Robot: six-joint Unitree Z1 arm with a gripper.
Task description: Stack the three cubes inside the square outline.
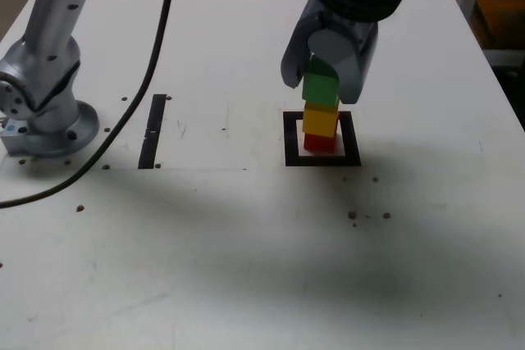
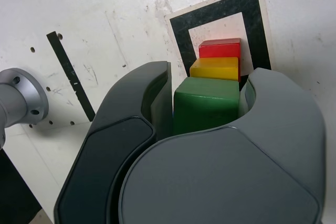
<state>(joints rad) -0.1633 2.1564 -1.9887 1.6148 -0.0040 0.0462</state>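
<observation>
Tool (image 2: 211,68), green cube (image 2: 206,103) between its fingers (image 2: 137,90), yellow (image 2: 214,68) and red cubes (image 2: 219,50) below

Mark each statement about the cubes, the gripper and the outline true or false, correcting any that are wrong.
1. The green cube is between the fingers of the gripper. True.
2. The yellow cube is the lowest of the three. False: the red cube is lowest, with yellow above it.
3. The red cube is inside the square outline. True.
4. The black tape strip crosses the square outline. False: it lies apart, toward the exterior view's left.
</observation>
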